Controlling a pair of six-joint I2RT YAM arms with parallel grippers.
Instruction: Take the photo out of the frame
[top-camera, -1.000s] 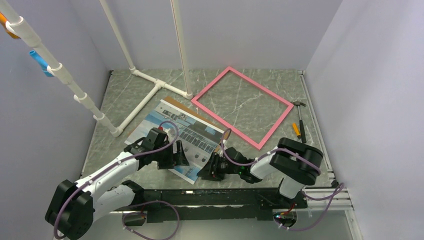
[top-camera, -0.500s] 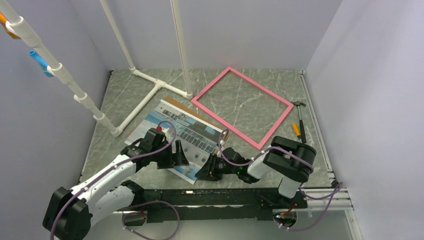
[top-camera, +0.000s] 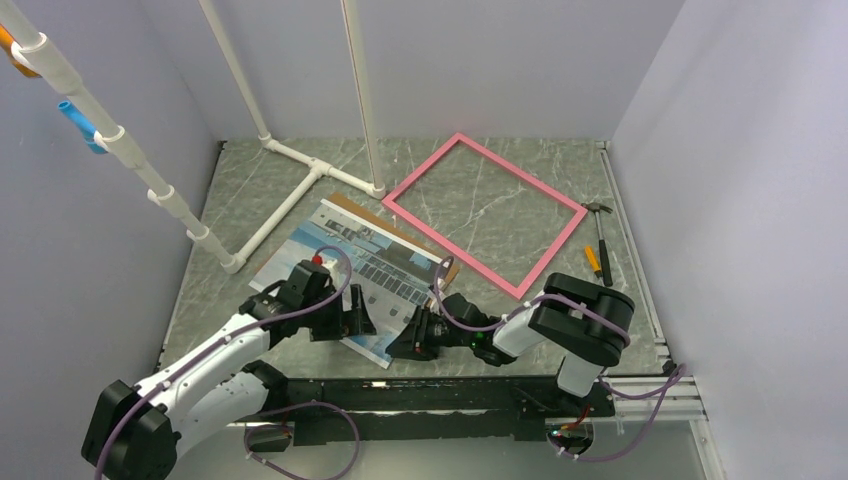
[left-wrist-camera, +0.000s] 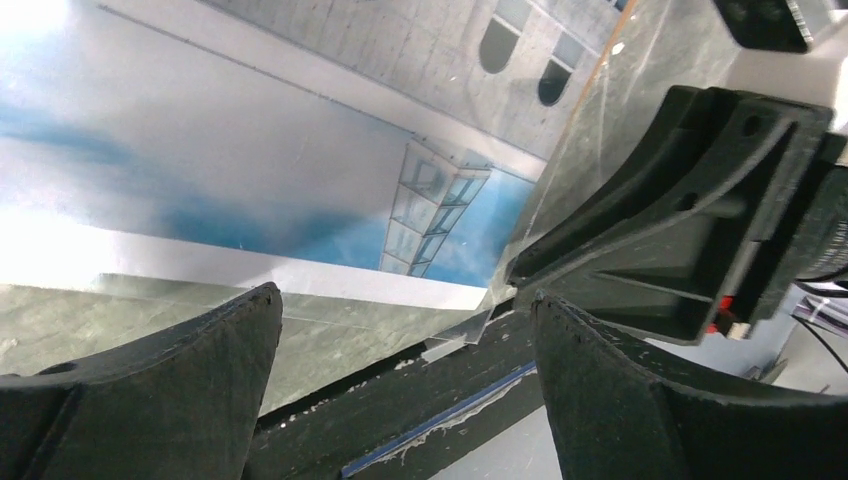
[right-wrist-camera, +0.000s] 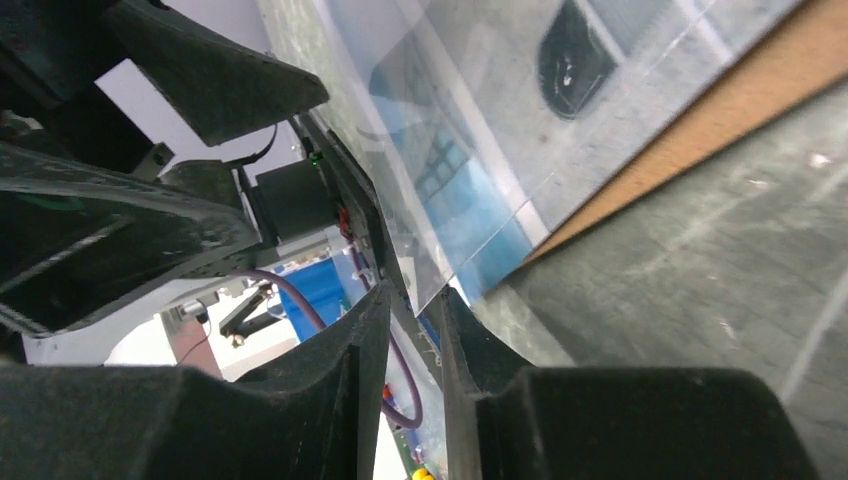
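The photo (top-camera: 345, 262), blue sky and a grey building on a brown backing board, lies flat on the table left of centre. A clear sheet covers it, and the sheet's corner (left-wrist-camera: 455, 328) juts past the print. The pink frame (top-camera: 540, 258) lies empty on the table behind and to the right. My left gripper (top-camera: 352, 322) is open wide over the photo's near edge (left-wrist-camera: 405, 300). My right gripper (top-camera: 405, 343) is at the photo's near right corner. Its jaws (right-wrist-camera: 417, 295) stand a narrow gap apart, with the clear sheet's corner (right-wrist-camera: 470, 235) at their tips.
A white pipe stand (top-camera: 300, 190) rises from the back left of the table. A hammer (top-camera: 600, 222) and an orange-handled tool (top-camera: 592, 260) lie by the right wall. A black rail (top-camera: 450, 392) runs along the near edge.
My right gripper has slid a little left, closer to the photo's near corner. The left arm has shifted slightly and its gripper stays over the photo's near edge.
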